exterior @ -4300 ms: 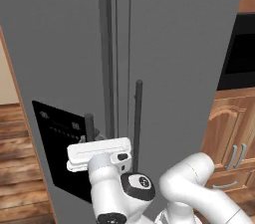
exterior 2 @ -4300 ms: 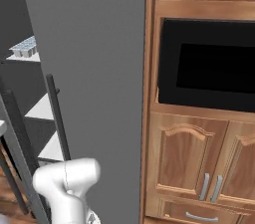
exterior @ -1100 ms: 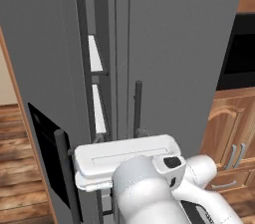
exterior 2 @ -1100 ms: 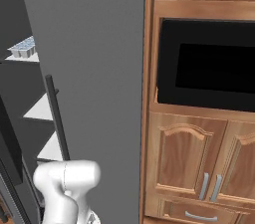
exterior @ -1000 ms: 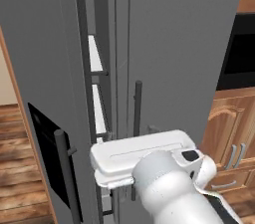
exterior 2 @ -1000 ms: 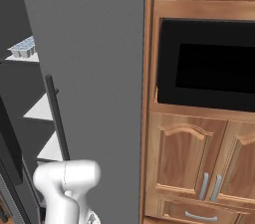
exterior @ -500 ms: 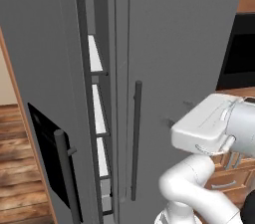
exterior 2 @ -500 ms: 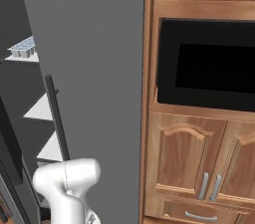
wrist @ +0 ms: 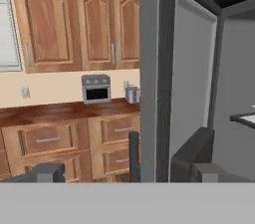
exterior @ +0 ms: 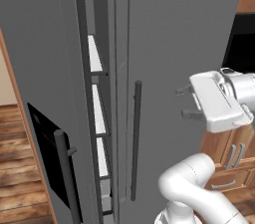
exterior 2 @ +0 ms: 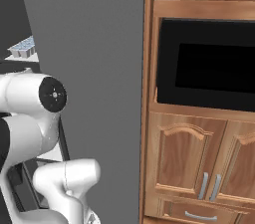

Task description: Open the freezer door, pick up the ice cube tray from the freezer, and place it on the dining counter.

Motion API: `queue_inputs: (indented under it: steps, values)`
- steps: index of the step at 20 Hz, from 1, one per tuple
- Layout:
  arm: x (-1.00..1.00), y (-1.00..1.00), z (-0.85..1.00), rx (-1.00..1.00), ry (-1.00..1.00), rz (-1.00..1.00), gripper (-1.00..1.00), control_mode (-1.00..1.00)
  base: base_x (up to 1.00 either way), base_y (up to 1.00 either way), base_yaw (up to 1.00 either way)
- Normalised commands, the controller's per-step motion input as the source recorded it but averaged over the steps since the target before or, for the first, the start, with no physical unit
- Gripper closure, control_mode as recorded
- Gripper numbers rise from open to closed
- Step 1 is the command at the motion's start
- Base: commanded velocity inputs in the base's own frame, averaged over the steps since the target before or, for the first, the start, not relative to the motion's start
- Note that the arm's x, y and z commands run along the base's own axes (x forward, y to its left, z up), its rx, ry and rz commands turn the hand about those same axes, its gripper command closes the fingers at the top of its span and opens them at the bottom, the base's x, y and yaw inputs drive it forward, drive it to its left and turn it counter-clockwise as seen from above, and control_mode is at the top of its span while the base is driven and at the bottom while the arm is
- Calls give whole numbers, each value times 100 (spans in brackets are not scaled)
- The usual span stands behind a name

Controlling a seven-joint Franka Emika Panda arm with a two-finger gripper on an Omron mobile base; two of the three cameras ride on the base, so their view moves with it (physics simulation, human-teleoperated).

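Left base view, freezer (exterior: pixel 102 118): we see the tall grey compartment partly exposed, its white shelves stacked in the narrow gap, so the inside is reachable only from a slanted angle.
Freezer door (exterior: pixel 47 93): it stands swung part-way out on its left hinge, black dispenser panel and dark bar handle facing away from the fridge; we judge it wants more swing before an arm fits through.
Plain door (exterior: pixel 174 44): it stays flush and closed beside the gap.
Wall oven (exterior 2: pixel 204 63): it sits in the wood cabinet column to the right of the fridge, apart from our work.
Arm: we hold it raised at the right of the plain door, clear of the freezer door's arc.
Gripper (exterior: pixel 185 102): its fingers are spread wide and hold nothing; they point left toward the plain door's dark bar handle, which we read as lining up to grasp it. In the hand view the door edge (wrist: pixel 159 68) stands just ahead.
Ice cube tray (exterior 2: pixel 22 47): it rests on an upper freezer shelf, seen in the right base view, untouched and well apart from the gripper.
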Motion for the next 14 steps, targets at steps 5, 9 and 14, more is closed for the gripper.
queue_inputs:
  steps: [5, 9, 14]
  values:
    - [49, 24, -28, 9, -7, 25, -100, -100, 0, 0, 0]
    - [57, 36, -1, 16, -3, 11, -100, -100, 0, 0, 0]
    - [59, 53, 0, 8, 0, 6, -100, -100, 0, 0, 0]
